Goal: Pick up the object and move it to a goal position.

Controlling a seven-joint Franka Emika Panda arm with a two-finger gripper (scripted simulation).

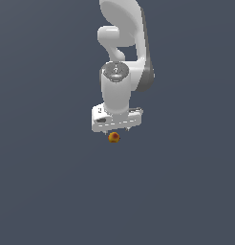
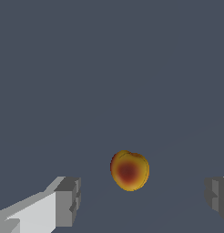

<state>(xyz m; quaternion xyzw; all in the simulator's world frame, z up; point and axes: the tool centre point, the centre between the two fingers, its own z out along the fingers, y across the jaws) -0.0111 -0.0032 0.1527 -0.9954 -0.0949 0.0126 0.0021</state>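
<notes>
glossy white arm (image 1: 123, 43), grey joints, white hand (image 1: 116, 130) with grey fingertips (image 2: 68, 200).

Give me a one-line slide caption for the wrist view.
Open pincer straddles a small orange-yellow peach with a reddish patch on the plain grey floor.

Orange-yellow peach (image 2: 129, 170) with red patch; grey fingers (image 2: 67, 202).

My white arm (image 1: 126, 43) descends from the top of the exterior view, its joints folded and the wrist pointing straight down. My pincer (image 1: 116, 129) hangs beneath the flat white hand block, seen from above. In the wrist view my two grey fingertips (image 2: 68, 200) stand wide apart, jaws spread, with nothing held between them.
</notes>
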